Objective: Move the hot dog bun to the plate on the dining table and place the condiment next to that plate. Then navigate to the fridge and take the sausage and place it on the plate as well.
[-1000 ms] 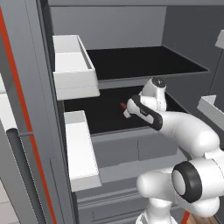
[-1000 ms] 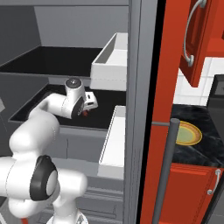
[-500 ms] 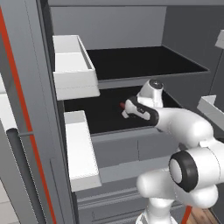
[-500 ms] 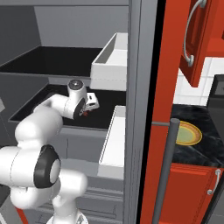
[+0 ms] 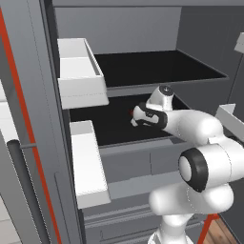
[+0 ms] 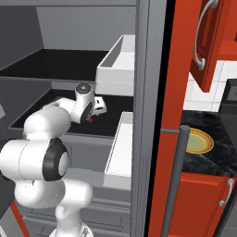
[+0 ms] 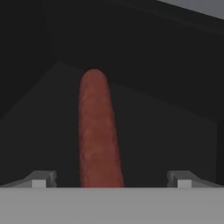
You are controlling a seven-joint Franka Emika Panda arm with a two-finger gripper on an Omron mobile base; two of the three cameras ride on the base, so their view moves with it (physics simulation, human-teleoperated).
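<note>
Inside the open fridge [image 5: 143, 33], the gripper [image 7: 111, 179] is low over the lower dark shelf [image 5: 109, 126] with its jaws spread wide apart and nothing clamped. The sausage [image 7: 98, 131] lies on that shelf between the two fingertips [image 7: 41, 179], pointing away toward the far wall. The plate [image 6: 200, 141] sits on the black marble table [image 6: 217, 162], well to the right of the fridge.

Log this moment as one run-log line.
stage: reaching into dark grey fridge | target: thin reddish-brown sausage on black shelf | fingers: open, either side of sausage | held: nothing
</note>
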